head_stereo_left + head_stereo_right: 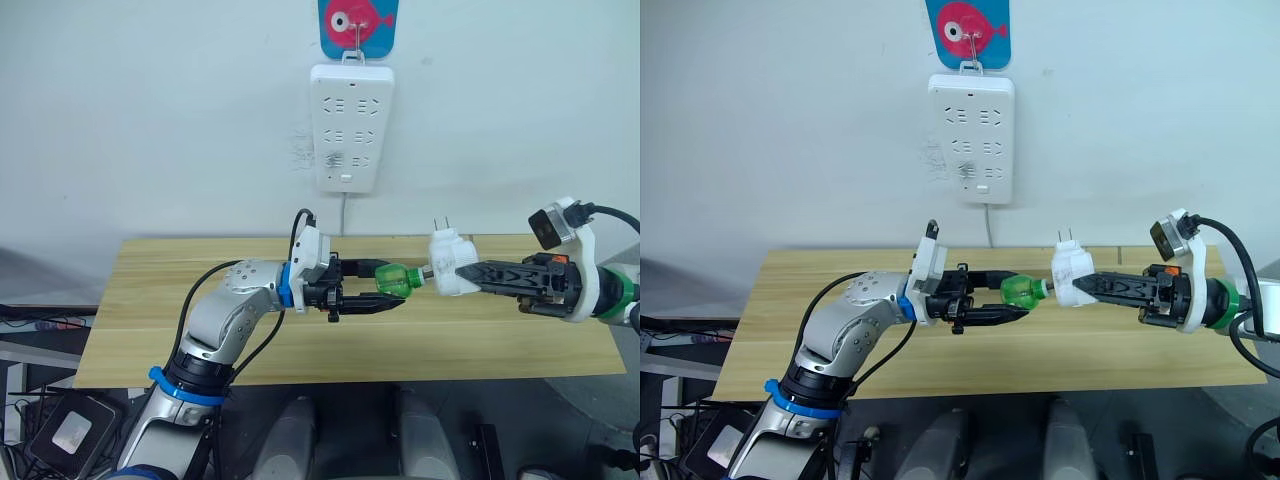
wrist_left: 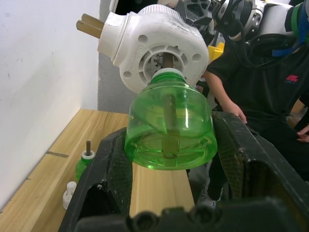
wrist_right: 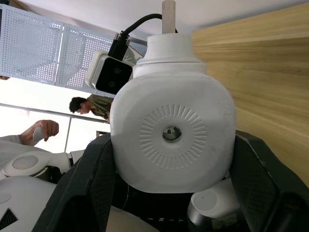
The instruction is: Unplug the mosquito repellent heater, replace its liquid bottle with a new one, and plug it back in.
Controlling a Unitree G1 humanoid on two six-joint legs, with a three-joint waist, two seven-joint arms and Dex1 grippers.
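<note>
The mosquito repellent heater (image 1: 450,265), a white rounded drum with two plug prongs pointing up, hangs above the table with my right gripper (image 1: 462,275) shut on it. My left gripper (image 1: 392,285) is shut on a green liquid bottle (image 1: 397,279) held sideways. The bottle's neck is still short of the round hole in the heater's face, and its wick reaches inside. In the left wrist view the bottle (image 2: 169,125) sits between the black fingers (image 2: 113,169) right under the heater (image 2: 154,46). The right wrist view has the heater's back (image 3: 171,130) between the fingers (image 3: 260,179).
A tall white power strip (image 1: 345,125) hangs on the wall behind the wooden table (image 1: 150,310). Another green bottle (image 2: 83,162) and a small white cap (image 2: 69,193) stand on the table near the wall. A person in a black shirt (image 2: 251,82) is beyond the table.
</note>
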